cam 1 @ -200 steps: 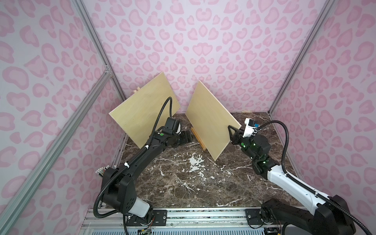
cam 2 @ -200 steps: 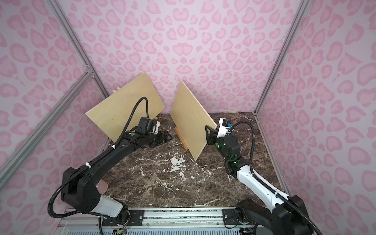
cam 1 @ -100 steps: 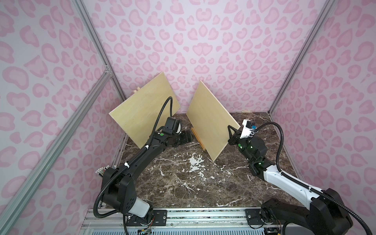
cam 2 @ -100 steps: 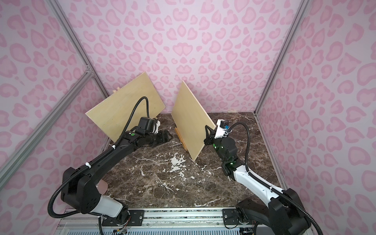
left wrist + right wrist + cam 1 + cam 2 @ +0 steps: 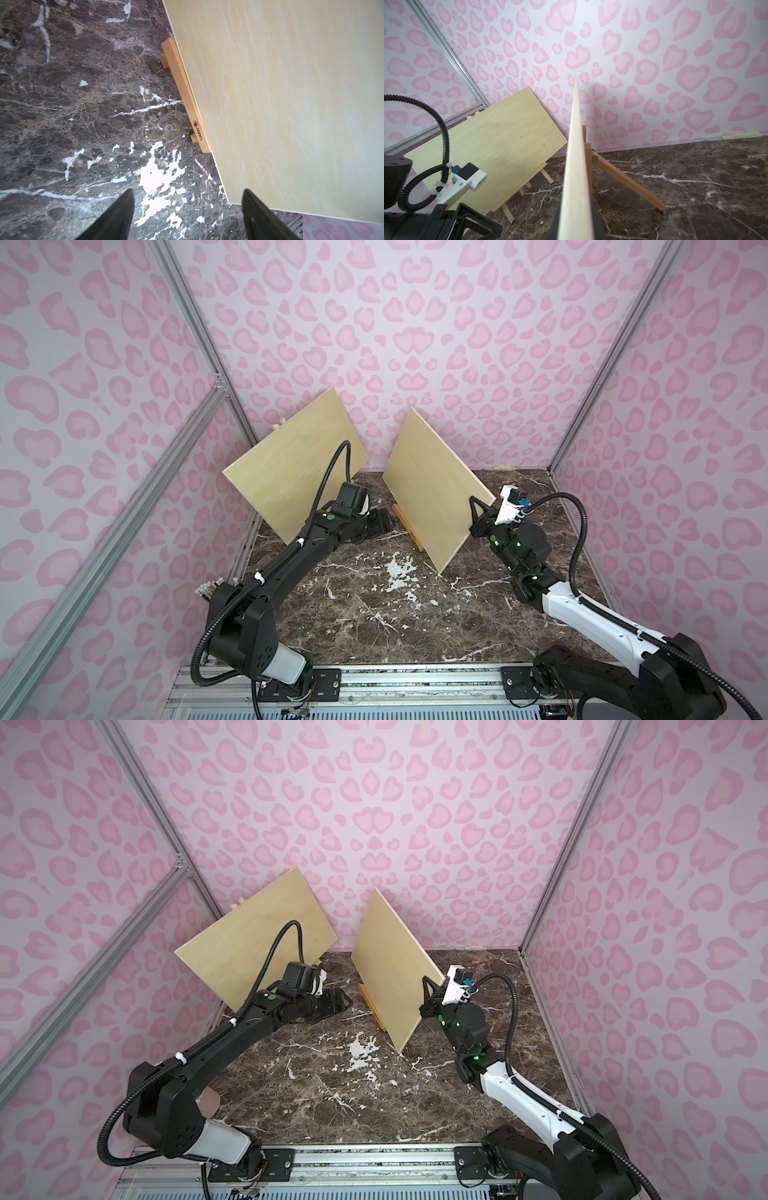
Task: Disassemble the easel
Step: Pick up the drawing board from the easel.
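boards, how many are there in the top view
2. The left board leans at the back left. The middle board stands on an easel, its edge gripped by the right end effector. None seems hidden.

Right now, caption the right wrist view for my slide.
Right pincer clamps the board edge-on, easel behind, second board beyond.

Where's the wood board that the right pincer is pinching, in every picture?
A top view: board at centre, tilted.
A top view: board at centre too.
Left wrist: board fills nearly half the picture.
Right wrist: board edge-on, a thin strip mid-picture.
Shared landmark: the marble table.
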